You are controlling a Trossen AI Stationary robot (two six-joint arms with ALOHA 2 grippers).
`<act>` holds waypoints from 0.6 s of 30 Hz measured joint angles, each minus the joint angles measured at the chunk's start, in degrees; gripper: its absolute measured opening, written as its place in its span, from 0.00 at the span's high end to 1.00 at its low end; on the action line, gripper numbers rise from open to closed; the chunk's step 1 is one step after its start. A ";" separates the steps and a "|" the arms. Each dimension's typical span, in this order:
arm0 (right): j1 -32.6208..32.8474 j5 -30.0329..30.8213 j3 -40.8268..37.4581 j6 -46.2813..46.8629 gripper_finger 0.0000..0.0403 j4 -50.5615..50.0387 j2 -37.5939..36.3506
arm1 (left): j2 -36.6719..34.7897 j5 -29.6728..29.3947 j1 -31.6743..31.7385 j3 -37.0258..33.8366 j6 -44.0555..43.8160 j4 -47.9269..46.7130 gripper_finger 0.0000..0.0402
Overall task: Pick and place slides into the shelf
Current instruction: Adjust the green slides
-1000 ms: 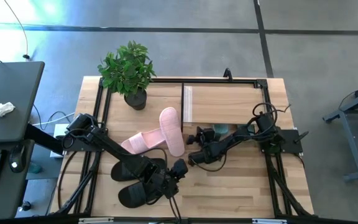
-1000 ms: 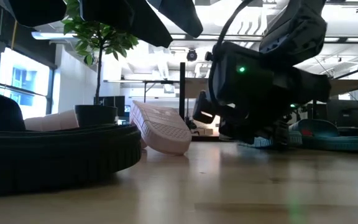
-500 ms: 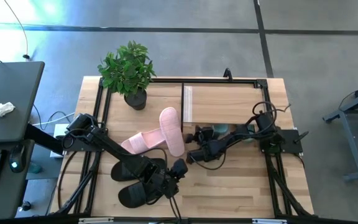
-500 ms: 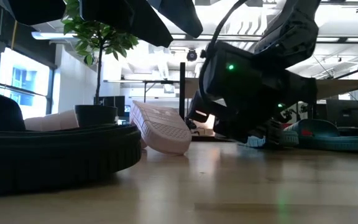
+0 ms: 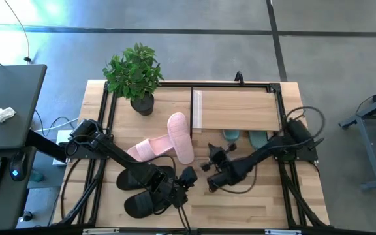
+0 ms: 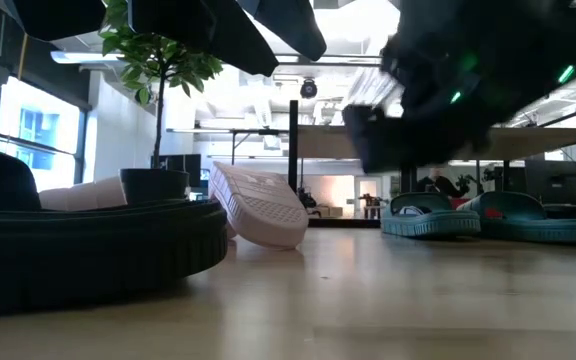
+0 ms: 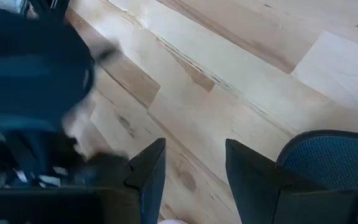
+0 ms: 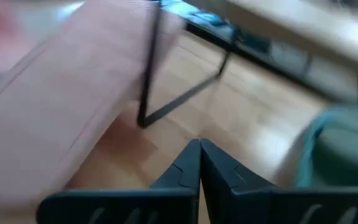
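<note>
So the right gripper [image 5: 209, 167] was out over the bare middle of the table [image 5: 260, 202], fingers pressed together with nothing in them, just in front of the shelf [image 5: 237, 109]. The two dark green slides [image 5: 243, 137] sat side by side under the shelf's plank top, poking out at its front edge; from the low camera you could see them [image 6: 433, 216] flat on the table under the plank. One pale pink slide [image 5: 180, 137] was propped up on its edge, leaning across the other pink one [image 5: 147, 149], left of the shelf. The black slides [image 5: 139, 189] were at the front left, and the left gripper [image 5: 187, 177] hung right by them with its fingers [image 7: 148, 177] apart, holding nothing. A potted plant [image 5: 134, 75] stood at the back left corner.
</note>
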 joint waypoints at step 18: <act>6.90 -24.64 0.00 -12.67 0.85 -34.06 -11.81 | 0.00 -0.02 0.02 0.02 0.46 -1.04 0.63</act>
